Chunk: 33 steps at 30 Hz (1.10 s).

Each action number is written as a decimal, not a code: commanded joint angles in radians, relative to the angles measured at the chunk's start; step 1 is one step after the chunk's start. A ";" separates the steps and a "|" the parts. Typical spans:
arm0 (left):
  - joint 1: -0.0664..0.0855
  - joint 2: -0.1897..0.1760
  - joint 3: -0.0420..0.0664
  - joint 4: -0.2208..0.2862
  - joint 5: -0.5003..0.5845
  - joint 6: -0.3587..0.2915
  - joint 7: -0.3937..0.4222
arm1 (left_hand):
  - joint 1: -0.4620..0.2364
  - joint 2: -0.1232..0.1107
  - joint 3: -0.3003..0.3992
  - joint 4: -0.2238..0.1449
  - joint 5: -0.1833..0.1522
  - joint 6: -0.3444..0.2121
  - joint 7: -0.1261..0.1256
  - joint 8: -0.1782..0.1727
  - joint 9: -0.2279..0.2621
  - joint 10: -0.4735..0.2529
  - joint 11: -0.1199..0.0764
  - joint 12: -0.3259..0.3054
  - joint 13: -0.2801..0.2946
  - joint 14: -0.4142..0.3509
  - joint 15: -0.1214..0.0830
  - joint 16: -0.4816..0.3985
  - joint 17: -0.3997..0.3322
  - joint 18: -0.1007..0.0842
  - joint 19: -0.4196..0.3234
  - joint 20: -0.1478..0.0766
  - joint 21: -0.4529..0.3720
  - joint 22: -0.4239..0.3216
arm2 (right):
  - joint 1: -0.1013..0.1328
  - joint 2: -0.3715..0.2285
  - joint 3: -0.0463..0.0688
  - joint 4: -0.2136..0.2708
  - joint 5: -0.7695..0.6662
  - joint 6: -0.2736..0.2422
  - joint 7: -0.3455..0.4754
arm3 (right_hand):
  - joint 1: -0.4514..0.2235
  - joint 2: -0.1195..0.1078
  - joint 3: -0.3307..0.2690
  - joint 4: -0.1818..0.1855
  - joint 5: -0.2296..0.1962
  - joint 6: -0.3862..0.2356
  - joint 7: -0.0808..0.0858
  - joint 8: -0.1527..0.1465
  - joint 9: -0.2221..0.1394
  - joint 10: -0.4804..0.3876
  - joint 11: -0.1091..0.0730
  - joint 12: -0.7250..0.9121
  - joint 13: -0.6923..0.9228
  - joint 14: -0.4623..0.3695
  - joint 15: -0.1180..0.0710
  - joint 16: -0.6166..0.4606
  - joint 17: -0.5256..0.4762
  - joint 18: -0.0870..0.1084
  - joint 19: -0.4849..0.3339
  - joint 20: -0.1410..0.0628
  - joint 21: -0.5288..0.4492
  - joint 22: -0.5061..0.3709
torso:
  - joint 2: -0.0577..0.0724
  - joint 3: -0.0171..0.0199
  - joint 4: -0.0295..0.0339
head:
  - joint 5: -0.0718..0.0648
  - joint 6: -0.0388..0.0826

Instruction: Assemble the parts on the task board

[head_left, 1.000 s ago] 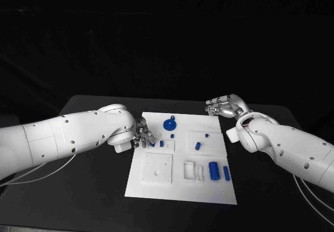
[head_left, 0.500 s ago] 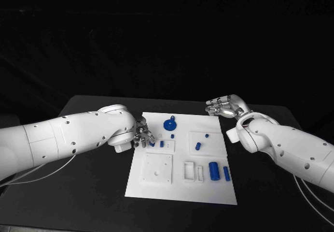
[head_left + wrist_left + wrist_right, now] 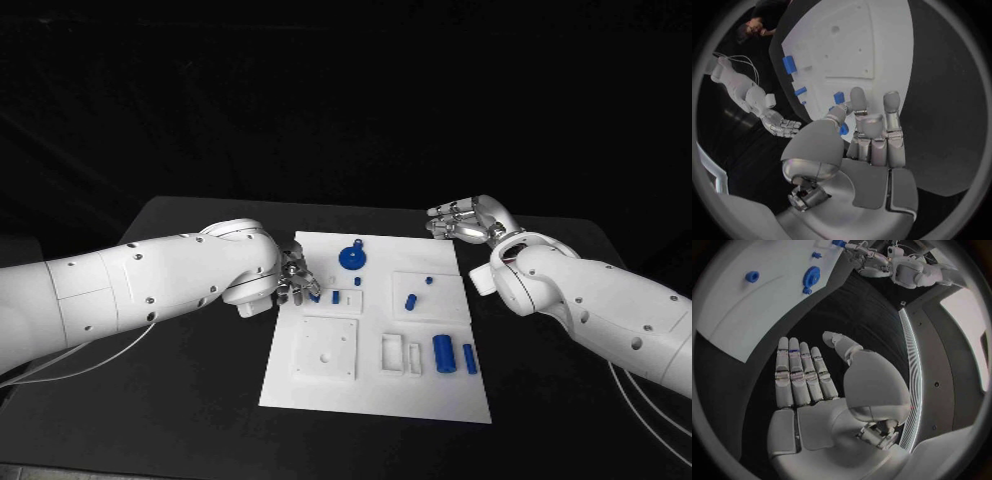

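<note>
- Head view, nearest the robot: two blue cylinders [image 3: 444, 352] lie on their sides on the task board [image 3: 378, 395], closer to the robot than either hand, with a white rectangular frame [image 3: 394, 352] just beside them and a white square plate [image 3: 327, 347] on the left hand's side of that.
- Farther in, the left hand [image 3: 299, 281] sits at the board's edge, on its own arm's side. Its fingers are curled and a small blue part [image 3: 842, 128] lies between the thumb and the fingers in the left wrist view, so it looks pinched, though the contact itself is hard to see.
- Just beside that hand, toward the board's middle, a small blue peg [image 3: 335, 297] stands on the board.
- A short blue piece [image 3: 410, 302] lies on a raised white square between the two hands.
- A round blue disc [image 3: 351, 259] sits beyond the left hand, toward the board's far edge.
- Farthest out, the right hand [image 3: 464, 221] hovers off the board's far corner on its own side; its fingers are straight, side by side, holding nothing, thumb apart.
</note>
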 commanded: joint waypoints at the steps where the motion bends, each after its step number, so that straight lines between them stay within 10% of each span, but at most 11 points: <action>1: -0.001 -0.002 0.000 0.008 0.001 -0.035 0.011 | 0.004 -0.003 0.059 -0.062 0.005 0.112 -0.103 0.004 0.002 0.051 -0.009 0.003 -0.001 0.003 -0.004 0.003 -0.001 0.006 -0.002 0.002 0.007 0.021 | -0.001 0.000 0.001 0.001 0.000 0.011 0.010 | -0.008 0.004 -0.002 -0.005 0.004 -0.002 0.001 -0.001 -0.001 -0.007 -0.002 -0.002 -0.001 -0.007 -0.001 -0.003 -0.001 0.004 -0.007 0.000 0.001 -0.001 | 0.000 0.0003 0.0002 | -0.001 0.000; 33: -0.004 -0.004 0.000 0.019 0.006 0.066 -0.032 | -0.018 -0.012 0.065 -0.076 0.019 0.133 -0.107 -0.001 -0.008 0.051 -0.010 0.003 -0.003 0.002 -0.006 0.006 0.002 0.001 -0.005 -0.003 0.011 0.021 | -0.002 -0.003 0.001 0.001 0.000 0.014 0.008 | -0.009 0.004 0.000 -0.007 0.004 -0.003 0.001 -0.002 -0.001 -0.007 -0.002 -0.002 -0.001 -0.007 -0.002 -0.003 -0.001 0.005 -0.007 0.000 0.001 -0.001 | 0.000 0.0000 0.0001 | -0.002 -0.004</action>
